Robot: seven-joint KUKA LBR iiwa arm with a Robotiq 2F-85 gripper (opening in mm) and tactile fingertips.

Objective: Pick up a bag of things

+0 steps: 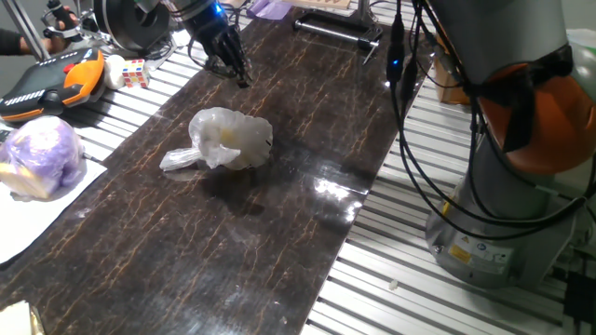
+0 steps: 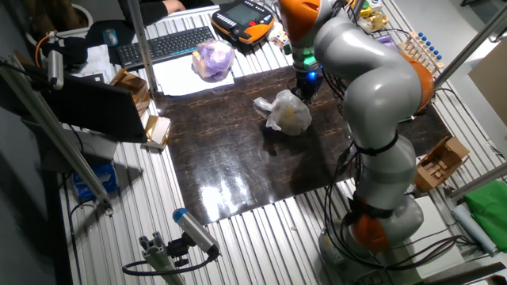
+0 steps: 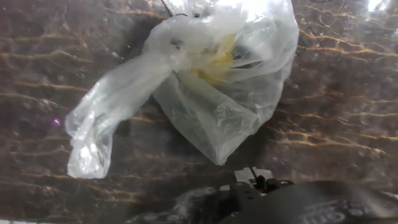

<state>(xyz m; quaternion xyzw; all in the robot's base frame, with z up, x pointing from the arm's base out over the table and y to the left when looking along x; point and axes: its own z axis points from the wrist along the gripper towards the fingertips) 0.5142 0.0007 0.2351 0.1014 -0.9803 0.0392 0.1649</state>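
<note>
Bag waiting on the dark tabletop, gripper off to one side

The bag (image 1: 229, 138) lies loose mid-table (image 1: 279, 233), its twisted tail (image 1: 179, 159) flat beside it, an easy thing to pinch. The gripper (image 1: 239, 76) hangs near but apart from it, fingers angled downward and holding nothing; whether they are spread or pressed together I cannot tell. A purple bundle (image 1: 42, 154) sits well apart on white paper (image 1: 37, 209).

Bare dark marbled tabletop (image 1: 279, 214) surrounds the bag of things (image 1: 228, 138) on every side; the purple-tinted plastic bundle (image 1: 42, 156) sits well apart, off the slab.
</note>
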